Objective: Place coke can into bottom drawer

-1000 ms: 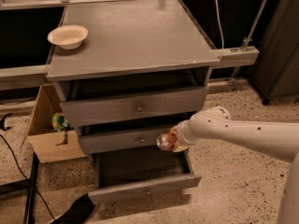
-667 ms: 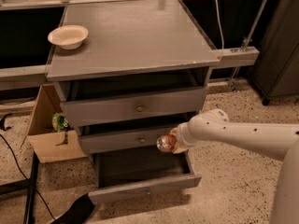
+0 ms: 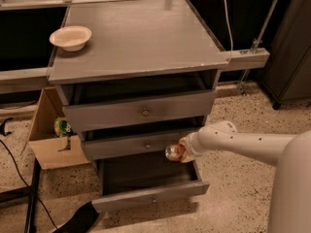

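Coke can (image 3: 173, 153) in gripper (image 3: 181, 151), over the open bottom drawer (image 3: 151, 197).

Arm (image 3: 243, 143) comes in from the right at lower-drawer height. The gripper sits at the right end of the middle drawer (image 3: 141, 144) front and is closed around the can. The can is tipped on its side, silver end facing left, red-orange body mostly tucked in the grip. It hangs in the air above the right rear part of the bottom drawer's dark interior, not touching the drawer. Bottom drawer is pulled well out, further than the two above it. Top drawer (image 3: 140, 112) front sits a bit proud of the frame. White bowl (image 3: 71, 37) is upright at the left rear of the bench (image 3: 146, 42) top, well apart from the can. Cardboard box (image 3: 48, 142) is on the floor left of the bench.
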Controlling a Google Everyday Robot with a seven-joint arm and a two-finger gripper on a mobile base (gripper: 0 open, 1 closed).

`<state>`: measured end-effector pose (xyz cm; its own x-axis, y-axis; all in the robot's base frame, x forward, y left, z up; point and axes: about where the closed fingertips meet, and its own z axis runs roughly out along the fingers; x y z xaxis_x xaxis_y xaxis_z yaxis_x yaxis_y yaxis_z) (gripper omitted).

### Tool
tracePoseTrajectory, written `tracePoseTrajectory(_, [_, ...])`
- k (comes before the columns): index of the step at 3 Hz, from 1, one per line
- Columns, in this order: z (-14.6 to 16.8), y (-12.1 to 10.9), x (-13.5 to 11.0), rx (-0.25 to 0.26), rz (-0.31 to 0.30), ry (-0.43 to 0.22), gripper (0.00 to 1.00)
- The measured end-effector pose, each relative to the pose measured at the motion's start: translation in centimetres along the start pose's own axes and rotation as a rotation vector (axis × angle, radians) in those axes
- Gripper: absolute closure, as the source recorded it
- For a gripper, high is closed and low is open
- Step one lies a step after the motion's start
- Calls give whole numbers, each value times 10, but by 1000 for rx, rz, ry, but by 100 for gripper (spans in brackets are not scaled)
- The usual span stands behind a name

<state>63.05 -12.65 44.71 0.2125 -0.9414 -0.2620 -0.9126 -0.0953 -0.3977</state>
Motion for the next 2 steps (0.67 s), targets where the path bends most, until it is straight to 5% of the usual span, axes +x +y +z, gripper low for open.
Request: tracePoseTrajectory(2, [56, 9, 25, -20, 28, -45, 100])
